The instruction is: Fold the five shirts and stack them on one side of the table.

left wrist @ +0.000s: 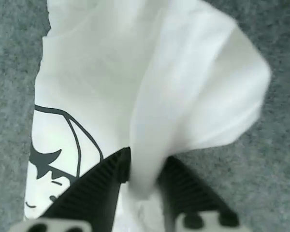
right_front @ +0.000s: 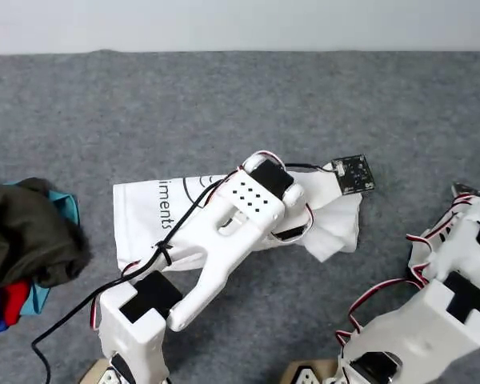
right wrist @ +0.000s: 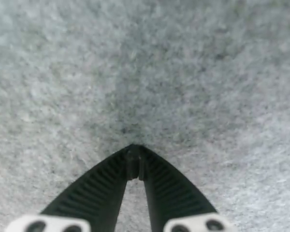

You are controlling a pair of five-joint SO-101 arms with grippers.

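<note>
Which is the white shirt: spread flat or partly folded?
Partly folded: the white shirt is bunched at one end, where the left gripper pinches a raised fold of it.

Grey felt tbl [right_front: 224,104]; white wall [right_front: 240,24]

We see our right gripper [right wrist: 134,157] and the grey felt [right wrist: 135,58] that covers the table. Its two black fingers [right wrist: 94,191], ribbed on their inner faces, slant toward each other until their tips press together. We cannot tell whether the tips touch the felt. Back from the tips, a narrow wedge of felt shows between the fingers. Each finger sits in a white mount [right wrist: 48,225] with dark round holes. The felt is darker right around the tips and paler farther from them.
</note>
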